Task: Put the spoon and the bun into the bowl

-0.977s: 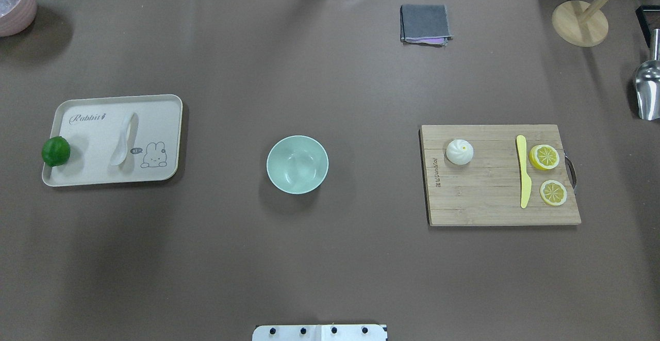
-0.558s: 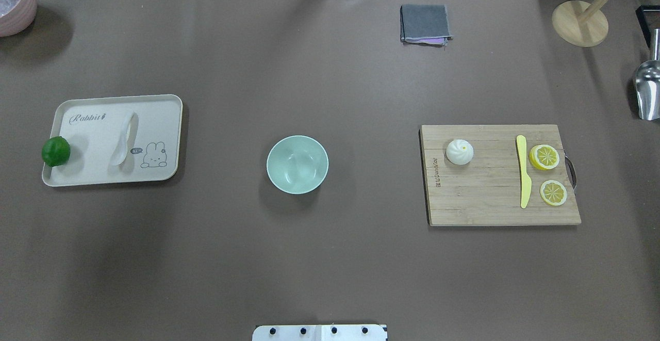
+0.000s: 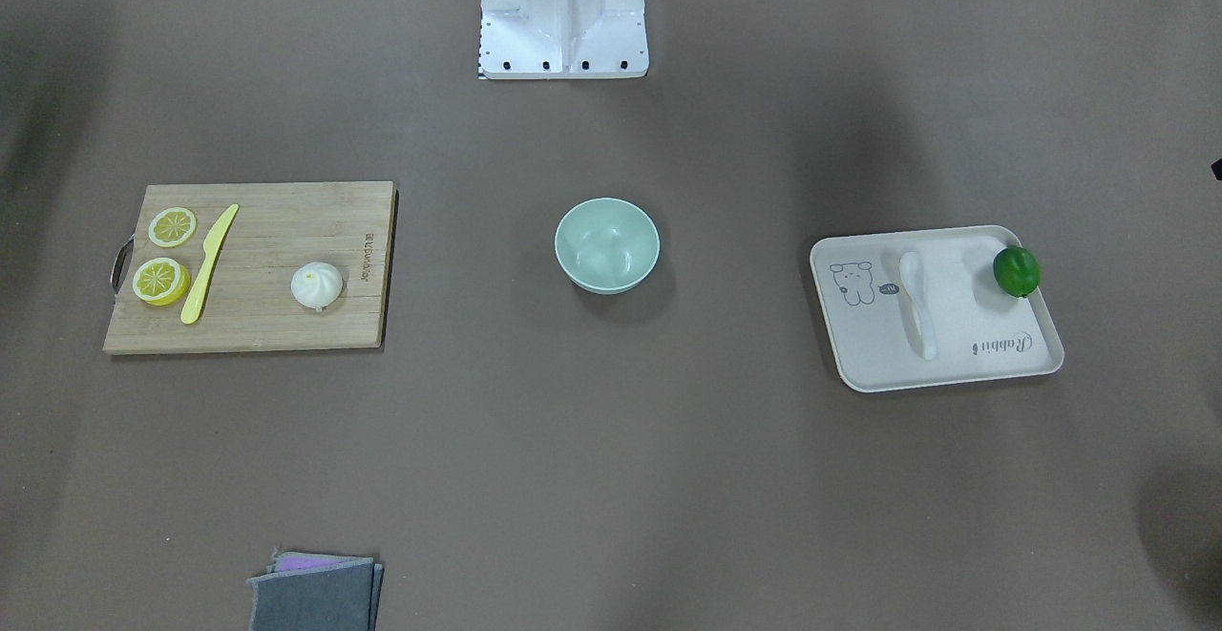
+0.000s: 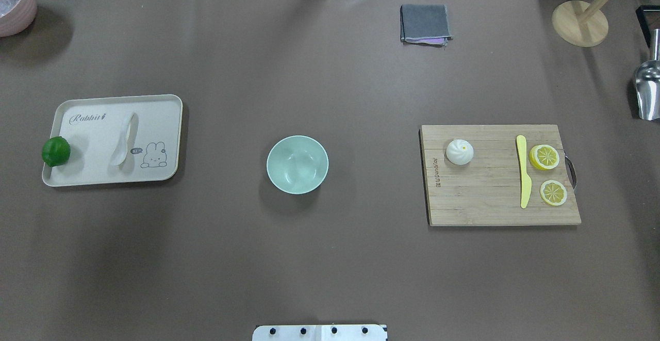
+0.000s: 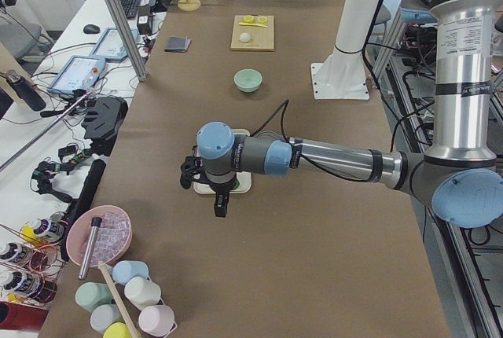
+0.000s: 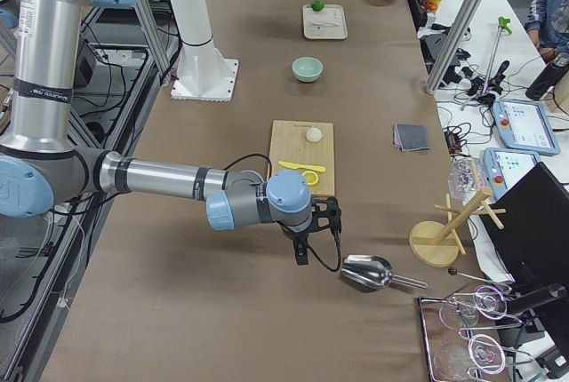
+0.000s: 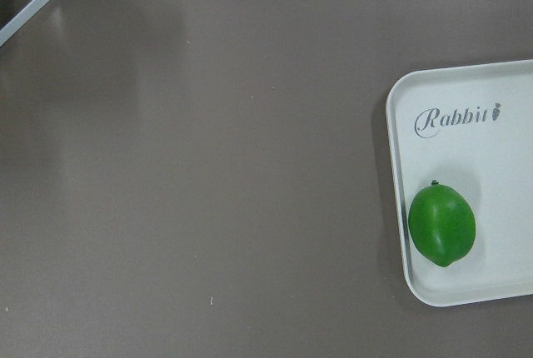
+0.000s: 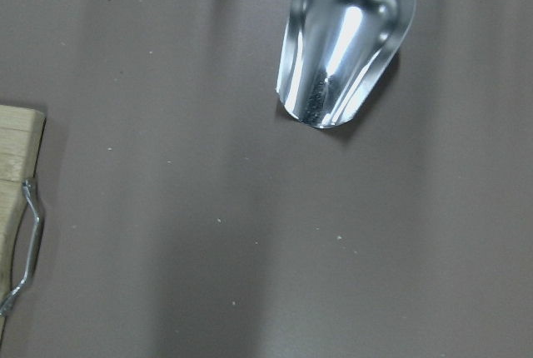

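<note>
The white spoon (image 4: 125,138) lies on the cream tray (image 4: 165,106) at the left of the table. The white pleated bun (image 4: 459,151) sits on the wooden cutting board (image 4: 484,196) at the right. The mint-green bowl (image 4: 297,164) stands empty in the middle. My left gripper (image 5: 218,203) hangs above the tray's outer end; I cannot tell if it is open or shut. My right gripper (image 6: 307,247) hangs between the board's handle end and a metal scoop (image 8: 346,37); I cannot tell its state either. Neither gripper shows in the overhead or front views.
A green lime (image 4: 55,151) sits at the tray's left edge. A yellow knife (image 4: 524,172) and two lemon slices (image 4: 544,157) lie on the board. A grey cloth (image 4: 425,23), a wooden stand (image 4: 579,23) and a pink bowl (image 4: 15,5) are at the far edge.
</note>
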You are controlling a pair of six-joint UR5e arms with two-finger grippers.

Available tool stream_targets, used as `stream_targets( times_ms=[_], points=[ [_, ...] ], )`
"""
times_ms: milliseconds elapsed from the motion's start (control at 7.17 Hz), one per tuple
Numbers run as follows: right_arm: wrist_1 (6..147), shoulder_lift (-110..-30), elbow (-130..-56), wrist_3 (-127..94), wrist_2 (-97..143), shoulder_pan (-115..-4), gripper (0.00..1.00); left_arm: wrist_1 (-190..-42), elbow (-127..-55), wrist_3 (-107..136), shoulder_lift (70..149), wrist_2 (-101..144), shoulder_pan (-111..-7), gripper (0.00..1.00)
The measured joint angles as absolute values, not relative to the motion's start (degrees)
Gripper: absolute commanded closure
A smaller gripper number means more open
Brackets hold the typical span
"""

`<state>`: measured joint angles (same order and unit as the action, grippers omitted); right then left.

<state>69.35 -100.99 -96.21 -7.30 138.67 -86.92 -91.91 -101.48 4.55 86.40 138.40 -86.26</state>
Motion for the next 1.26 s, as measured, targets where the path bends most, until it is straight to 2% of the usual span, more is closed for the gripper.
stream_targets(
  times_ms=[419,698,977,1256],
  points=[
    [57.30,-99.44,-96.30,-25.43,137.95,-77.43,0.00,-101.47,-101.32,14.19,87.59,141.46,-81.58,0.03],
    [54.73,-96.87,-96.74,-32.94,135.11,-71.58,0.00,-106.34,-100.89,29.63,91.76,136.20,-70.98,0.09],
    [54.44,-93.50,-97.99,-39.71,132.91,-66.54,0.00,-107.76,-97.29,36.97,96.96,128.64,-61.22,0.18],
    [54.41,-90.13,-99.31,-46.63,130.23,-61.41,0.00,-108.58,-90.51,38.19,103.05,126.84,-57.24,0.30]
  ],
)
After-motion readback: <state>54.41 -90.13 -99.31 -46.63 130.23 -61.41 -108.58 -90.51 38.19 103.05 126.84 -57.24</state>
